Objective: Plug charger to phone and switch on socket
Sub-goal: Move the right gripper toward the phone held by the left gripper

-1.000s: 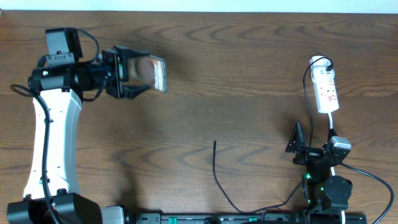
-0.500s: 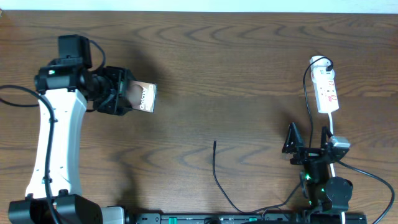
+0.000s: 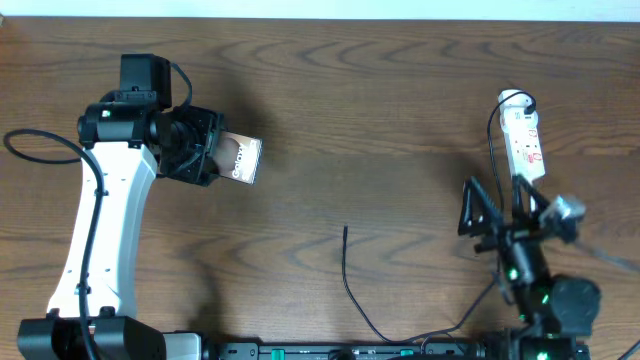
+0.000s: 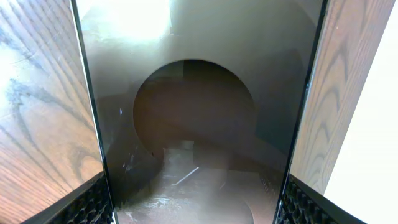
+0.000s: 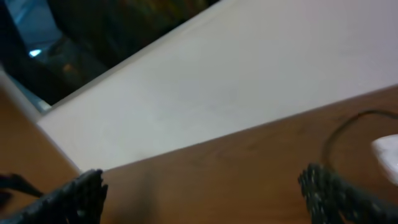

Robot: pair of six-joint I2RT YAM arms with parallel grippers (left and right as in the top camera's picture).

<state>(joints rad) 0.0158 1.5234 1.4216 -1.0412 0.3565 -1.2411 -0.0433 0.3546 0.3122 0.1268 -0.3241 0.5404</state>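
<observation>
The phone is off the table at the left, tilted, with my left gripper shut on its edges. In the left wrist view the phone fills the space between both pads, its large dark circle facing the camera. The charger lies loose on the wood, its plug tip pointing to the far side at centre. The socket lies at the far right with its white cord. My right gripper hangs open just in front of it, nothing between its fingers.
A black cable loops beside the socket. The right wrist view is blurred and shows bare wood, a white wall and a white edge at far right. The arm bases and a black rail line the near edge.
My left arm has carried the phone towards the near side, turning it. My right arm has swung up and towards the far side, nearer the socket, its jaws still wide.
</observation>
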